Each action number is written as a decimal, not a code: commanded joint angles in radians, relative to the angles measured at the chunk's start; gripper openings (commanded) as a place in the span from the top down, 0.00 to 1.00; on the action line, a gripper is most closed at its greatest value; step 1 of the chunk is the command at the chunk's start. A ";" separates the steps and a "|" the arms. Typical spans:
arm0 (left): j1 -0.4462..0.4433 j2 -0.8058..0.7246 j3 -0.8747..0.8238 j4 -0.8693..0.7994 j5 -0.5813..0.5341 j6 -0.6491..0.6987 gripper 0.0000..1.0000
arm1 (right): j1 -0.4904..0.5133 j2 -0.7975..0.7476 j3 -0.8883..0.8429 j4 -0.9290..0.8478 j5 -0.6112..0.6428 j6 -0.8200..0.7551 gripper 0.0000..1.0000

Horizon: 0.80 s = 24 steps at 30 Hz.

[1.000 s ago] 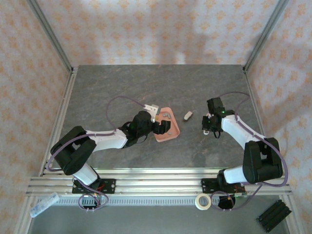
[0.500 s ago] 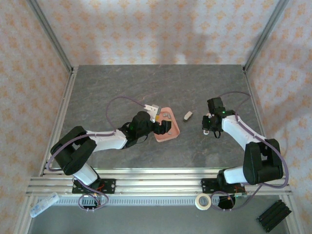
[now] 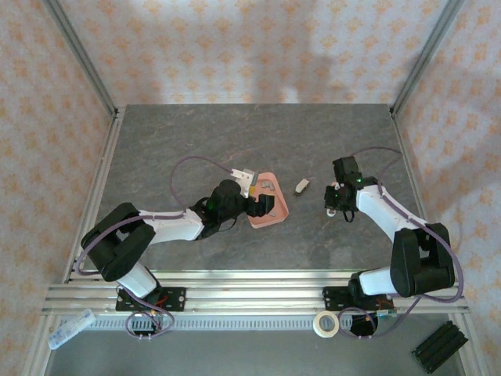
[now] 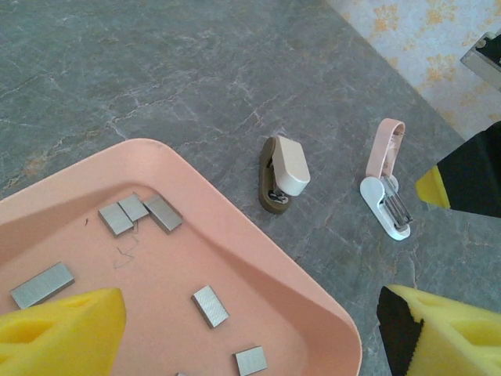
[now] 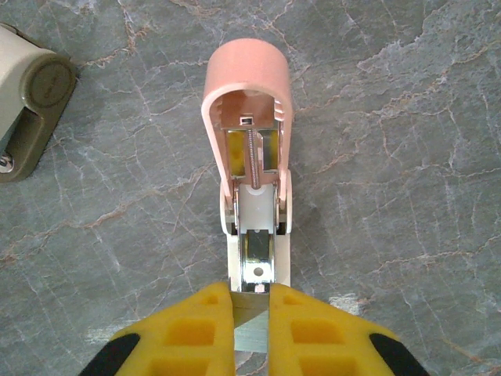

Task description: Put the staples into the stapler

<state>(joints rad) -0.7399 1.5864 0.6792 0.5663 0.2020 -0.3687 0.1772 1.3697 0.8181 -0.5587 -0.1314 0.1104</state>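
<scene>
The stapler (image 5: 249, 164) lies opened flat on the grey table, its pink arm pointing away and its white base with the metal channel toward my right gripper (image 5: 252, 313). That gripper is shut on a grey staple strip (image 5: 252, 333) held at the channel's near end. In the top view the right gripper (image 3: 333, 202) covers most of the stapler. Several loose staples (image 4: 210, 305) lie in the salmon-pink tray (image 4: 258, 243). My left gripper (image 4: 250, 329) hovers open over the tray with nothing between its yellow fingers. The stapler (image 4: 383, 184) lies beyond the tray.
A cream stubby piece (image 4: 282, 172) with a brown underside lies between the tray and the stapler; the piece (image 3: 301, 186) and the tray (image 3: 275, 210) sit mid-table. A tape roll (image 3: 326, 323) rests below the front rail.
</scene>
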 commanded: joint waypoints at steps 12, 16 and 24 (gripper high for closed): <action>-0.006 0.003 0.000 0.033 -0.020 0.001 0.16 | -0.005 0.038 0.024 0.001 0.040 0.004 0.87; -0.006 0.001 -0.003 0.031 -0.024 0.003 0.16 | -0.005 0.061 0.033 0.000 0.039 0.010 0.87; -0.006 -0.005 -0.007 0.029 -0.032 0.011 0.16 | -0.005 0.072 0.039 0.009 0.035 0.012 0.87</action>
<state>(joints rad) -0.7399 1.5864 0.6788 0.5667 0.2001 -0.3679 0.1772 1.4364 0.8249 -0.5583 -0.1268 0.1120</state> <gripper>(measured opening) 0.841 0.132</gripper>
